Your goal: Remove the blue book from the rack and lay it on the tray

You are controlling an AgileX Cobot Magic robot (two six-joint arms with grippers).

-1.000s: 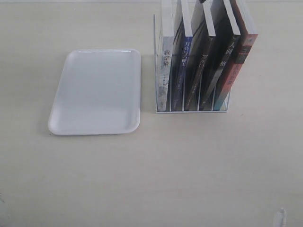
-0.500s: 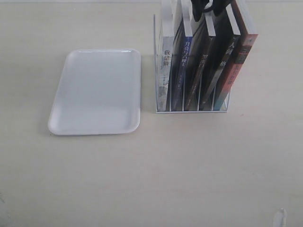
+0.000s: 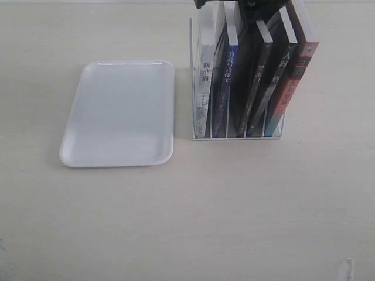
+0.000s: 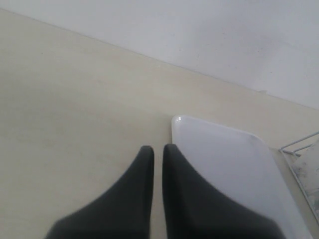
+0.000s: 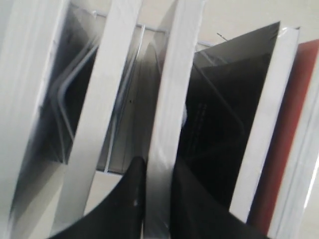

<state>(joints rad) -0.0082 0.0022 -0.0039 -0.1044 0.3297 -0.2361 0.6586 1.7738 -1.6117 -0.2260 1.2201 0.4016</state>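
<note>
Hmm, right gripper (image 5: pixel 156 165) jaws pinched the top edge of the middle book (image 5: pixel 169 99); blue book (image 3: pixel 225 88) stood upright just left, in the rack (image 3: pixel 234 138).

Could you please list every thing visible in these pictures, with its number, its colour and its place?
tray: one, white, on the table, left of the rack, nothing on it
rack: one, white wire, right of the tray, a book in each of five slots
white-spined book: one, slot nearest the tray
blue book: one, blue spine, second slot
black-spined books: two, third and fourth slots
red-and-teal-spined book: one, last slot
table: one, pale beige, under everything
left tool: one, black, fingers together, above the table by a tray corner
right tool: one, black, over the rack, fingers on both sides of one book's top edge; which book is unclear
</note>
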